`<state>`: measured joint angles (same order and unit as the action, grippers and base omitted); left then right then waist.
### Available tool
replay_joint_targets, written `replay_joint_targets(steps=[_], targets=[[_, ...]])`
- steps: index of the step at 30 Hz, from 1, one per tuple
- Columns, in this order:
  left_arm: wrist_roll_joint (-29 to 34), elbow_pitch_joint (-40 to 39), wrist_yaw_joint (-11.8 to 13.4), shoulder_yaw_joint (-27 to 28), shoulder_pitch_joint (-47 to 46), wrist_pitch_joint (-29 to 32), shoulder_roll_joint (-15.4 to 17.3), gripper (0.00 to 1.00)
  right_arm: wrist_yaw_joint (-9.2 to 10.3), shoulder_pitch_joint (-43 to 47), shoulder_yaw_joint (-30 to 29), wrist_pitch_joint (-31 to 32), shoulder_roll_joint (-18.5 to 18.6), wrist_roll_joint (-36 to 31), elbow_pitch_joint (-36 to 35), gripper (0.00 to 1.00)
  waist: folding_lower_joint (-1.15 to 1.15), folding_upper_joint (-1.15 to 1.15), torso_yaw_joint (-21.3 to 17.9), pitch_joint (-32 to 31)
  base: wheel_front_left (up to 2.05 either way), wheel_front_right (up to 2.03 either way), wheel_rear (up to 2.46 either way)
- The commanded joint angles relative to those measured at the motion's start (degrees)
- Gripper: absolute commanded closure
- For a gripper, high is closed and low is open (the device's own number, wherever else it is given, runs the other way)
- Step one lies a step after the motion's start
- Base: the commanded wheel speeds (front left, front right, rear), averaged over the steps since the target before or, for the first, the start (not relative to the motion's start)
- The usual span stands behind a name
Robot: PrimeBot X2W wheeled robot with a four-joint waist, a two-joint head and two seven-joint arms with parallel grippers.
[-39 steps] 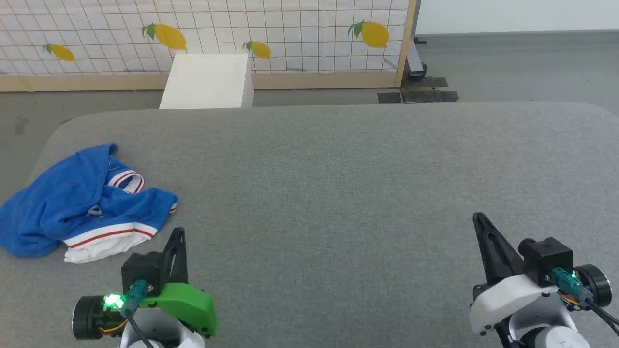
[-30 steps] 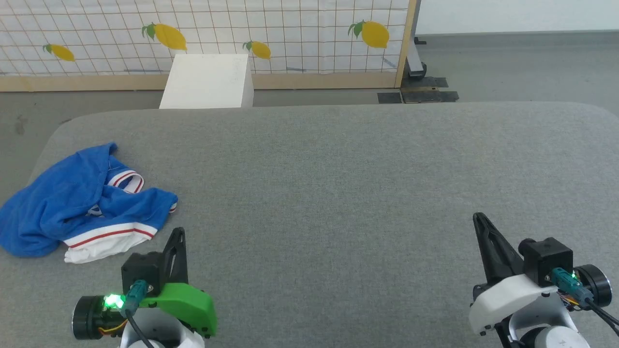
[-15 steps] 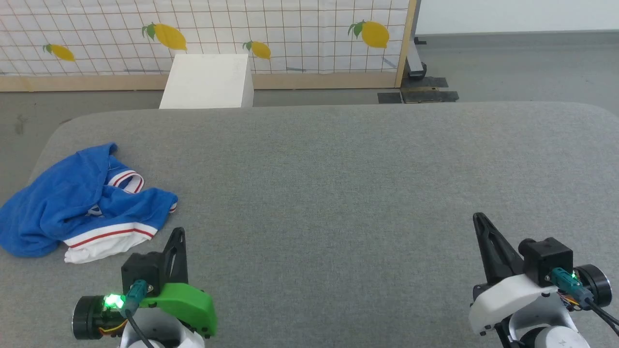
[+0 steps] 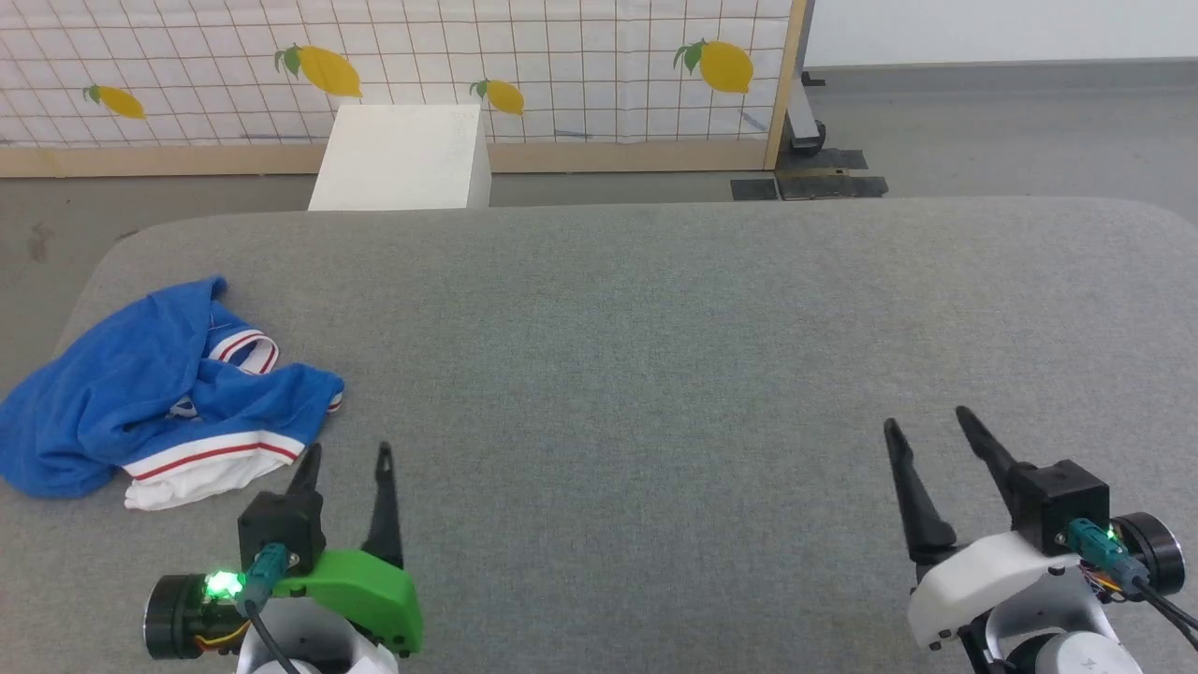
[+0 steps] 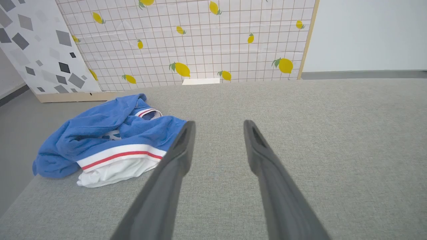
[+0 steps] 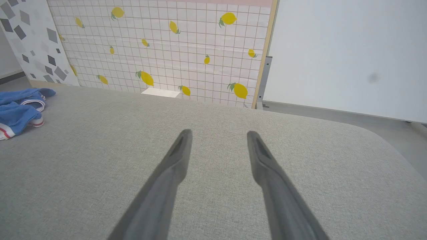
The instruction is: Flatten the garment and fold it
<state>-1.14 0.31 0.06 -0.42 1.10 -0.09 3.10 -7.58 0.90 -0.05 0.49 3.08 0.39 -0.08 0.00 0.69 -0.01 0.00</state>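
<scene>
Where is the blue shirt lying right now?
In the head view the garment lies crumpled near the left edge of the grey surface, just ahead and to the left of the open left gripper.

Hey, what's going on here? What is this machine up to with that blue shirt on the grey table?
A two-armed robot is about to flatten and fold the garment, a blue jersey with red-and-white striped trim. It lies crumpled in a heap near the left edge of the grey padded table. The left gripper sits close beside the heap, open and apparently not touching it. The right gripper is far off on the other side, also open and empty. Nothing is flattened or folded yet.
</scene>
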Motion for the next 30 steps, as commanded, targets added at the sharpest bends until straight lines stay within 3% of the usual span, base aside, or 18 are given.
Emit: replay_joint_targets(steps=[1,30], targets=[[-0.32,0.43,-0.13,-0.24,-0.27,-0.45,-0.01,0.0,0.0,-0.02,-0.18,-0.35,-0.02,0.1,0.4,0.0,0.0,-0.02,-0.01,-0.01,0.0,0.0,0.0],[-3.98,2.55,-1.1,-2.63,-1.93,-3.85,-0.06,0.0,0.02,-0.19,-2.68,-3.47,-0.06,4.75,2.44,0.0,0.0,-0.18,-0.09,-0.67,0.0,0.0,0.0]])
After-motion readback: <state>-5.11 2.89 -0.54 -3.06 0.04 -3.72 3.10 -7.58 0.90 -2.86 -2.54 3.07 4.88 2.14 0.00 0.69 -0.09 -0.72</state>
